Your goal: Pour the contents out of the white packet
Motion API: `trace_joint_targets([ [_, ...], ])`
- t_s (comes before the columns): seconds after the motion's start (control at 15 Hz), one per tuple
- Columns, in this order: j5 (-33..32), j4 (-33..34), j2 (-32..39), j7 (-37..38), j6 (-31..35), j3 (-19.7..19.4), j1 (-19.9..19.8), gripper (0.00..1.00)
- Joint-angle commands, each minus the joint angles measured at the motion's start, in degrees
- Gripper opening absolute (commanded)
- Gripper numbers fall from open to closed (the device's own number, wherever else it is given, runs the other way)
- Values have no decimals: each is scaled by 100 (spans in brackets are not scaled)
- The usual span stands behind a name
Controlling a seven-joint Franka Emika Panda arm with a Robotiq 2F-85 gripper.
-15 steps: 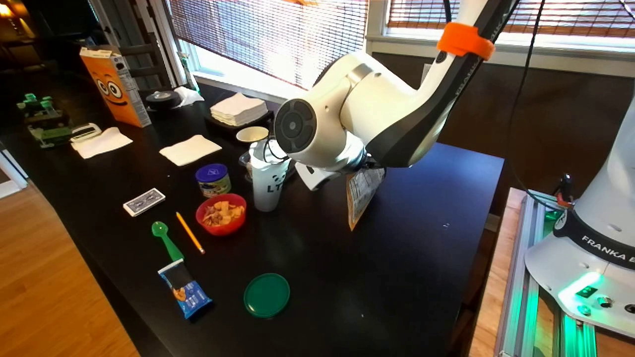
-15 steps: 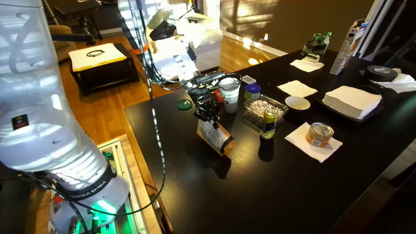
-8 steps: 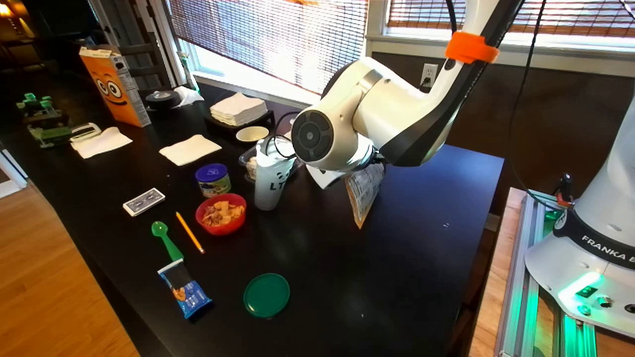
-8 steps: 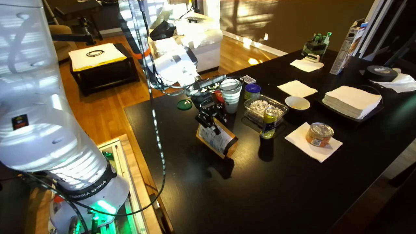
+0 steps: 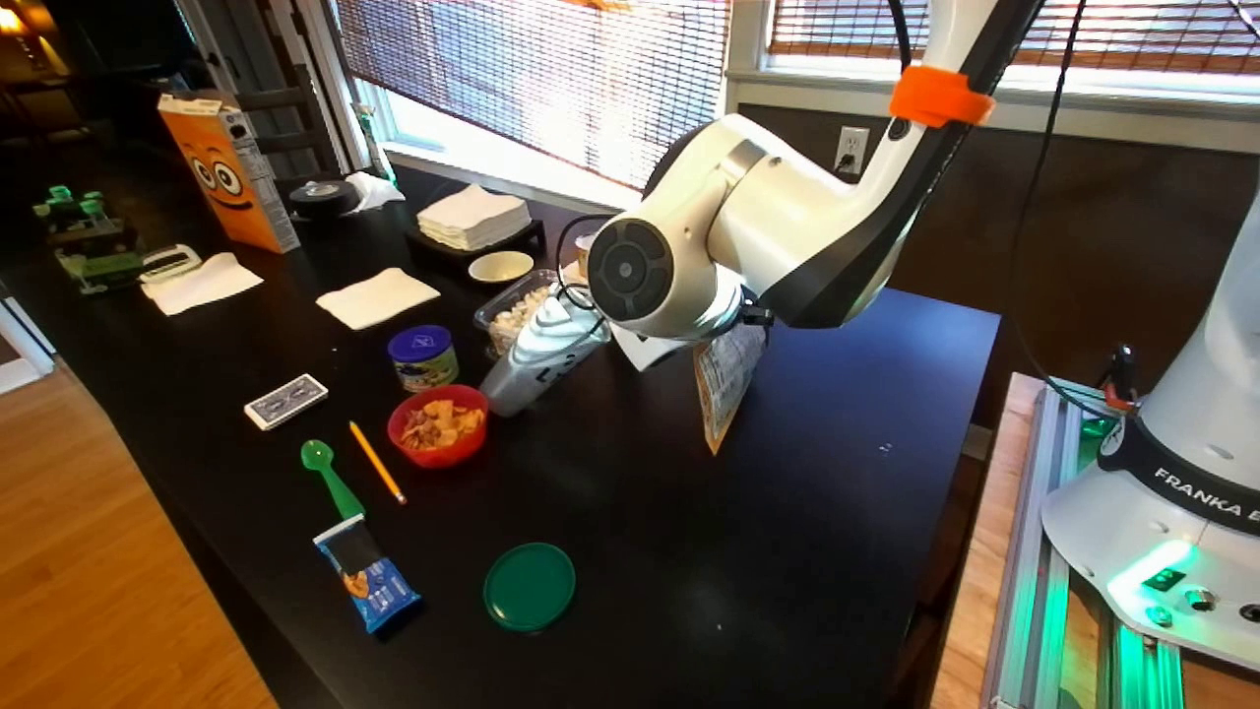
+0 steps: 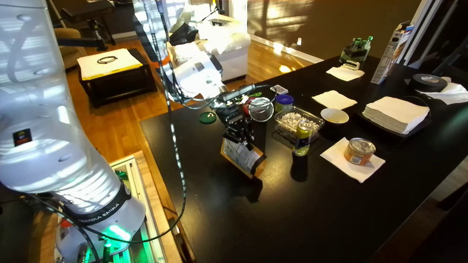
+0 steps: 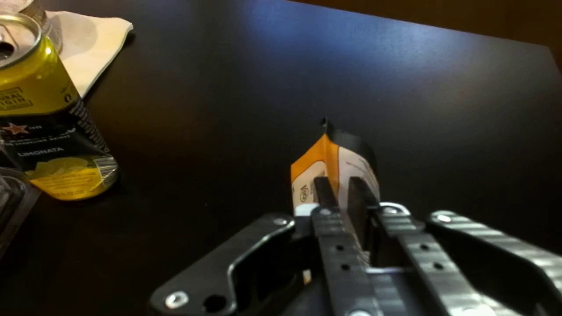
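Observation:
The white packet (image 5: 728,379) has orange edges and a dark strip at one end. It hangs tilted above the black table, with its shadow below it in an exterior view (image 6: 239,155). My gripper (image 6: 244,141) is shut on the packet from above. In the wrist view the fingers (image 7: 341,179) lie on either side of the packet (image 7: 309,174), whose dark end points away from me. In an exterior view the arm hides most of the gripper. The packet's contents and whether it is open cannot be seen.
A white cup (image 5: 543,356) leans steeply beside the red bowl (image 5: 439,427), a black arm cable at its rim. The yellow can (image 6: 303,138) and clear tub (image 6: 297,122) stand near the packet. A tin (image 6: 359,151) sits on a napkin. A green lid (image 5: 530,587) lies flat.
My arm has shifted slightly towards its base with the packet still held. The white cup has tipped from upright to a steep lean towards the arm.

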Motion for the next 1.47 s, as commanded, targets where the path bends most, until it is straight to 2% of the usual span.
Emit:
trace_joint_targets([
  [0.0,-250,-208,-301,354,346,-5,-79,0],
  [0.6,-377,-205,-540,795,919,-47,-117,0],
  [1.4,-441,153,-489,842,1709,-135,-112,0],
])
